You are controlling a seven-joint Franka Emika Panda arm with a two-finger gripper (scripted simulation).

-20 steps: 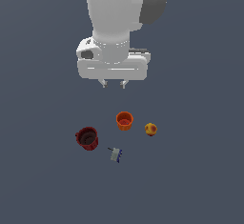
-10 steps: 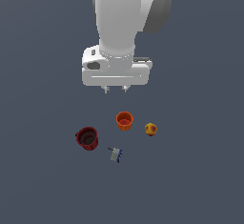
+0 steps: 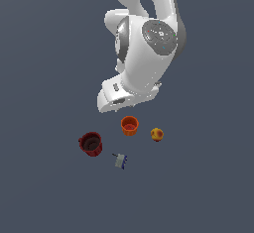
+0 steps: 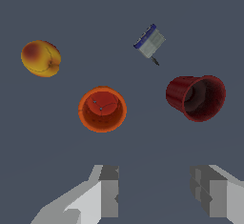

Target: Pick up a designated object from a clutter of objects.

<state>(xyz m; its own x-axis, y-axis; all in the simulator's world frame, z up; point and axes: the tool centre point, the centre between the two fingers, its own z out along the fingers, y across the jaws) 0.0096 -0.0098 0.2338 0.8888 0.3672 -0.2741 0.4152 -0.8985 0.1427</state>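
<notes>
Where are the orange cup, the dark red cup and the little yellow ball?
orange cup (image 4: 102,108), wrist view, on its flat base inside the rim.
dark red cup (image 4: 196,97), wrist view, on its dark inside wall; it lies tipped.
yellow-red ball (image 3: 157,134), exterior view, on its middle.

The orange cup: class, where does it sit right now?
In the exterior view the orange cup stands upright between the dark red cup on its left and the yellow-red ball on its right, touching neither.
</notes>
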